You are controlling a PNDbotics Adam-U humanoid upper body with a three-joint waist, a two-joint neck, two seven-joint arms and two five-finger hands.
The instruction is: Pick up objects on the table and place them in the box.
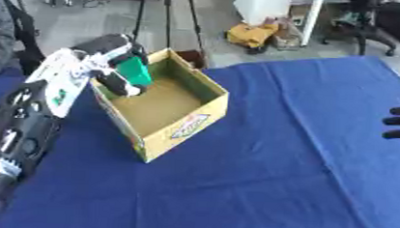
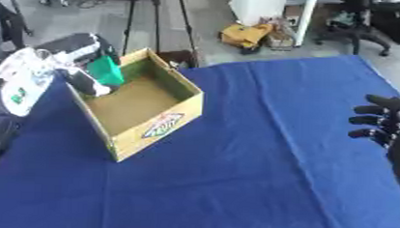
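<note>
An open cardboard box [image 1: 192, 118] stands on the blue table, left of the middle, with its inside bare as far as I can see. My left hand [image 1: 113, 54] hangs over the box's far left corner, its fingers curled round a green object [image 1: 136, 70] held just above the box's inside. At the right edge my right hand [image 2: 387, 125] rests above the cloth with relaxed fingers and holds nothing.
The blue cloth [image 1: 303, 159] covers the table all around the box. Beyond the far edge lie a grey floor, tripod legs [image 1: 167, 18], a yellow bag [image 1: 251, 34] and a white cabinet [image 1: 261, 5].
</note>
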